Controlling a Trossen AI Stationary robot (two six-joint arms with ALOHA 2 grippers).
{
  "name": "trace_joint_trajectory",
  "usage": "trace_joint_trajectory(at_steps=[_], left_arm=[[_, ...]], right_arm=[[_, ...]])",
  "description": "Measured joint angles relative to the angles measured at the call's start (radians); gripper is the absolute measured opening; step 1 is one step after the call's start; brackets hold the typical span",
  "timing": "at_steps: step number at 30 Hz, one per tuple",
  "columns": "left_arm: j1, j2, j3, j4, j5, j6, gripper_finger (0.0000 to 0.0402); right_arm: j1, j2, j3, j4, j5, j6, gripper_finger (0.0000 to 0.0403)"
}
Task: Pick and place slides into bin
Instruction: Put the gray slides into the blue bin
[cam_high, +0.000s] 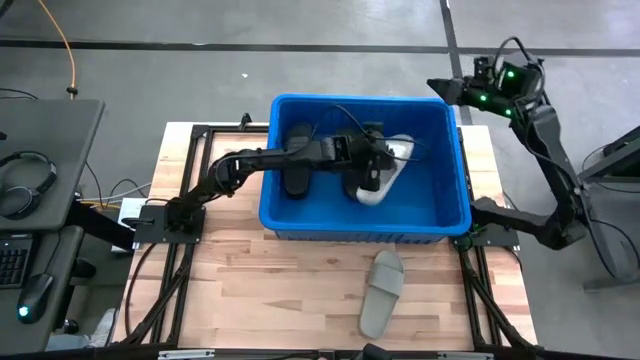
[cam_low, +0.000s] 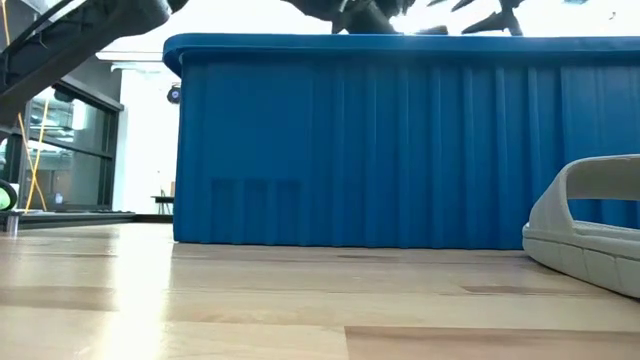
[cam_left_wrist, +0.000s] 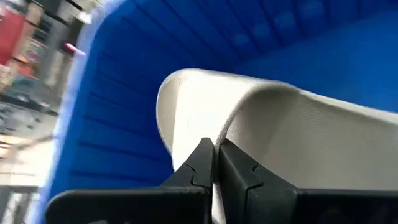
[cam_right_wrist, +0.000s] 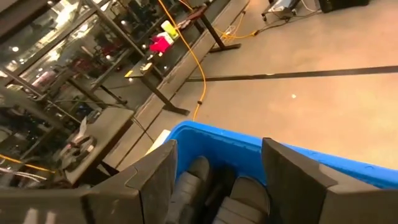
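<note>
The blue bin (cam_high: 455, 170) stands mid-table. My left gripper (cam_high: 372, 172) reaches into it from the table's left and is shut on a light grey slide (cam_high: 395, 152). Black slides (cam_high: 300, 165) lie on the bin's floor beside it. In the right wrist view they show between the fingers (cam_right_wrist: 202, 177). My right gripper (cam_high: 446, 90) hangs open and empty above the bin's far right corner. Another light grey slide (cam_high: 382, 292) lies sole-down on the table in front of the bin, also seen in the low view (cam_low: 590, 230). My left gripper pinches a thin edge of the light grey slide (cam_left_wrist: 219, 134) between its two fingers, where the strap (cam_left_wrist: 298, 118) arches up from the sole. The fingers slant down from the table's left. The slide is inside the bin; whether it rests on the floor I cannot tell.
The bin's near wall (cam_low: 400, 150) fills the low view. Bare wooden tabletop (cam_high: 260, 290) lies in front of the bin. A desk with headphones (cam_high: 30, 175) stands beyond the table's left edge.
</note>
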Motion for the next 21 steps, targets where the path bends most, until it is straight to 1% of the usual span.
trace_joint_trajectory(at_steps=[1, 6, 10, 16, 18, 21], left_arm=[[0.000, 0.002, -0.001, -0.024, -0.001, -0.002, 0.0000], [0.000, 0.016, 0.000, 0.000, -0.008, 0.004, 0.0000], [0.000, 0.017, 0.001, 0.051, -0.009, 0.026, 0.0000], [0.000, 0.017, 0.001, 0.061, -0.022, 0.021, 0.0000], [0.000, 0.017, 0.001, 0.062, -0.033, 0.017, 0.0000], [0.000, 0.017, 0.001, 0.059, -0.037, 0.010, 0.0000]], right_arm=[[0.004, -0.013, 0.000, -0.006, 0.000, -0.004, 0.0220], [0.024, -0.080, 0.000, -0.095, 0.010, -0.049, 0.0216], [0.037, -0.123, 0.000, -0.131, 0.019, -0.030, 0.0215], [0.063, -0.174, 0.000, -0.152, 0.019, -0.005, 0.0207], [0.072, -0.184, 0.000, -0.187, 0.023, -0.034, 0.0205], [0.083, -0.192, 0.000, -0.300, 0.025, -0.148, 0.0204]])
